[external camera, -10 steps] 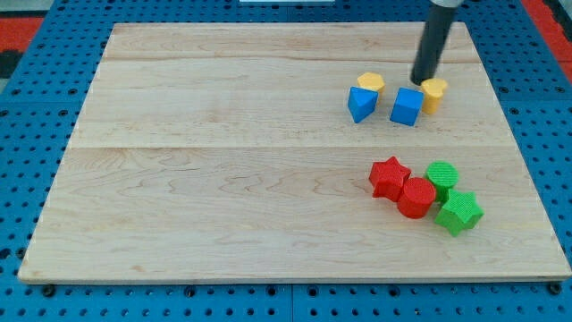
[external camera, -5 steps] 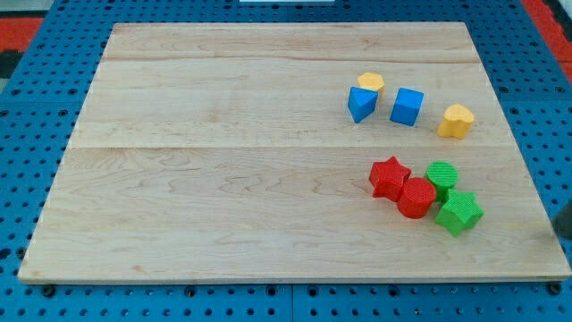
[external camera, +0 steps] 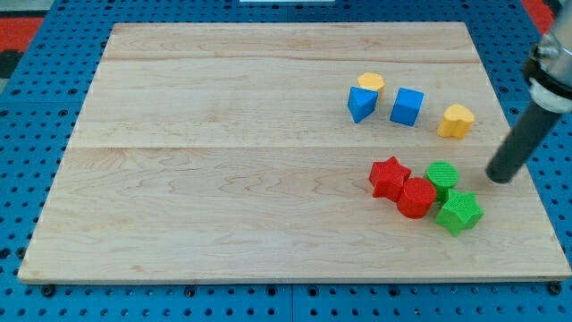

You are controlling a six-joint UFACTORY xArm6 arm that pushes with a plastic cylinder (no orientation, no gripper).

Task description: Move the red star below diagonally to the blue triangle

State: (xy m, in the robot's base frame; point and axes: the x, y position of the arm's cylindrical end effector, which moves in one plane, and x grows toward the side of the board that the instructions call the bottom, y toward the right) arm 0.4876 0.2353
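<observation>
Currently my tip (external camera: 502,179) sits at the tabletop's (external camera: 223,179) right edge, touching nothing; no tool to open or close. Red star (external camera: 389,177) lies well to view's left of it, past the green cylinder (external camera: 441,175), below-right of blue triangle (external camera: 360,104).

Rod cut off by the frame's right edge at upper right; its mounting is partly seen, and my tip (external camera: 500,176) shows. Yellow block (external camera: 370,81) partly hidden behind the blue triangle (external camera: 360,105); shape indeterminate. Red cylinder (external camera: 416,198) overlaps the red star (external camera: 389,177) and the green cylinder (external camera: 441,176).
</observation>
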